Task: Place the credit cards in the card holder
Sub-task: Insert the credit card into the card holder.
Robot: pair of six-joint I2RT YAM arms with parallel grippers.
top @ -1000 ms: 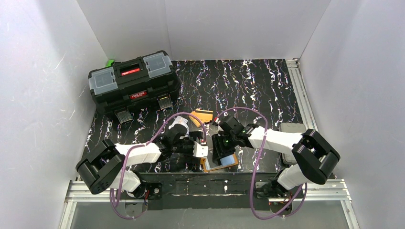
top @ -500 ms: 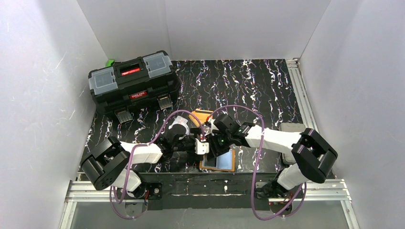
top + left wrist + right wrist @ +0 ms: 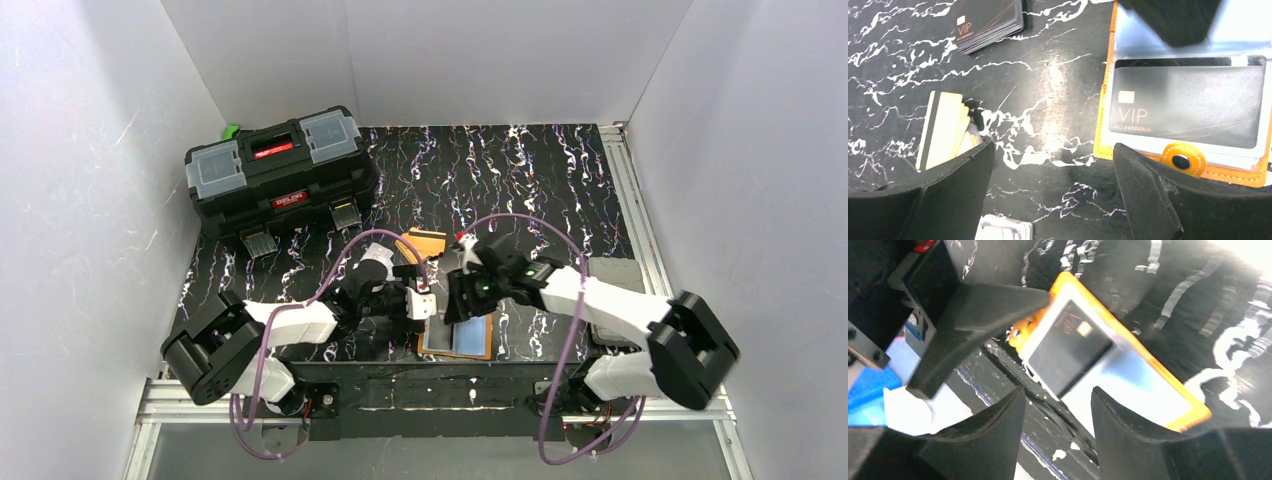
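Card holder (image 3: 1103, 135) lies open and flat at the near edge of the table (image 3: 540, 180). You've got one black card (image 3: 1188, 107) sitting in its clear sleeve, just beside the snap tab (image 3: 1182, 160). Your left gripper (image 3: 1053, 195) hovers next to the holder, fingers spread, nothing held. Your right gripper (image 3: 1055, 435) hangs over it, also spread and empty. Loose black cards (image 3: 990, 22) and pale cards (image 3: 945, 132) lie nearby on the table.

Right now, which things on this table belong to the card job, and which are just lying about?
Part of the job:
- the open card holder
- the black VIP card in its sleeve
- the dark VIP stack
- the pale cards
- the orange cards

Just lying about:
- the black toolbox
- the grey pad
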